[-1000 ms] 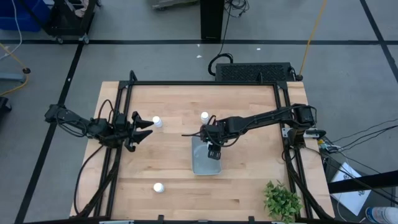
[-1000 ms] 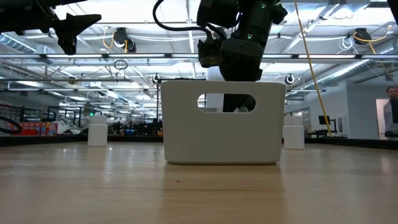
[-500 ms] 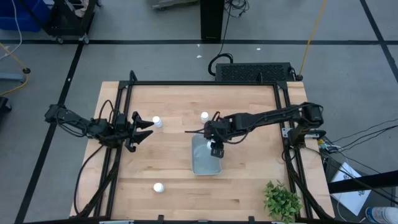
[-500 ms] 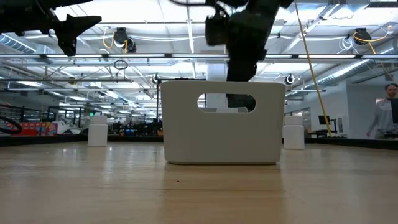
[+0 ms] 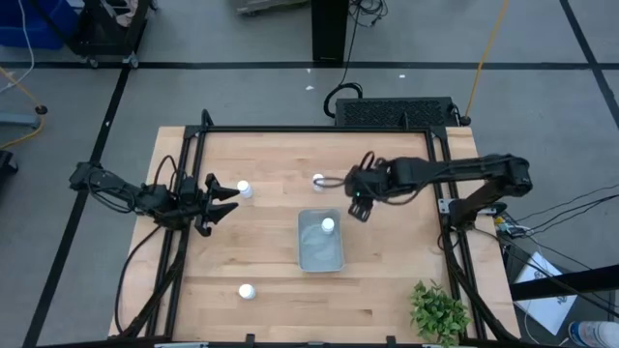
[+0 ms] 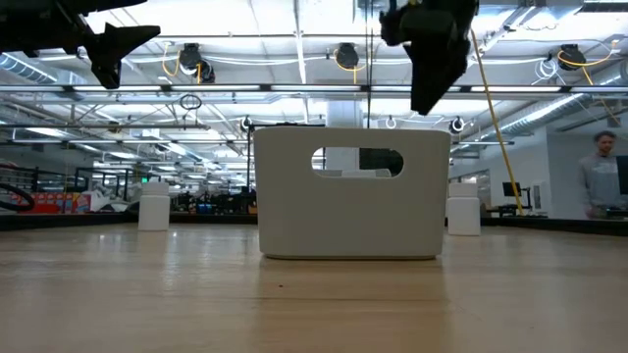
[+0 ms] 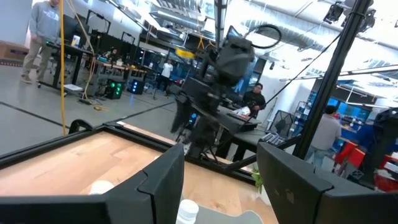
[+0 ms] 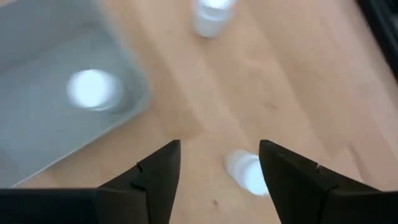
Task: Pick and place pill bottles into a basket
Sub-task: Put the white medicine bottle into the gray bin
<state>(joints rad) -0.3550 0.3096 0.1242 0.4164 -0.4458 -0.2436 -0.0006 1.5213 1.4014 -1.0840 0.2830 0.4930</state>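
The pale blue-grey basket (image 5: 319, 253) stands on the table's middle; it also shows in the low view (image 6: 348, 221). One white pill bottle (image 5: 329, 225) stands on its base in the basket's far end (image 8: 92, 89). My right gripper (image 5: 357, 210) hovers open and empty to the right of the basket's far end, above another bottle (image 8: 249, 172) standing on the table. A third bottle (image 5: 318, 180) stands beyond the basket. My left gripper (image 5: 228, 198) waits open at the left, beside a bottle (image 5: 244, 189). Another bottle (image 5: 248, 291) stands near the front edge.
A green plant (image 5: 437, 311) stands at the table's front right corner. A black frame (image 5: 309, 130) runs along the table's edges. Bare wood lies left and right of the basket. A person (image 6: 599, 186) stands in the room behind.
My right gripper has let go of a bottle, which now stands in the basket's far end. The gripper has risen and gone toward the table's right and far edges, clear of the basket.
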